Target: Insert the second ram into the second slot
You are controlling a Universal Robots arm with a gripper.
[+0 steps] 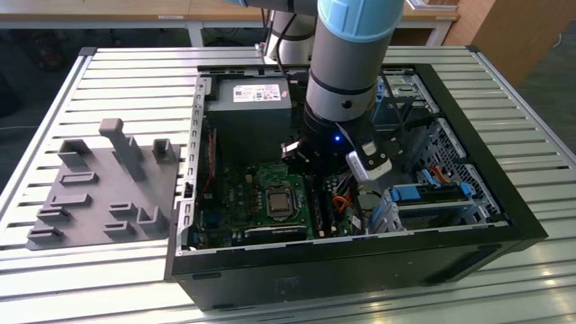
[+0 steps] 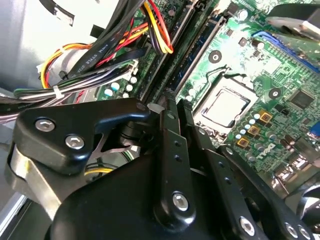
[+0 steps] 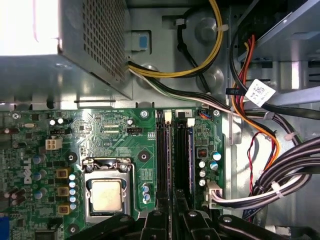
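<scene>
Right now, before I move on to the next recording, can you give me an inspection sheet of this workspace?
Surface: slatted metal table, with an open computer case lying on it.
Job's things: circuit board with upright memory slots; a blue memory stick stands along one slot. I cannot tell if it is fully seated.
Clutter: grey moulded tray beside the case, at the exterior view's left.
Grippers: pincer lowered inside the case, right at the slots' end.
Cables: coloured and black bundles beside the slots.
Surroundings: wooden furniture behind the table.
</scene>
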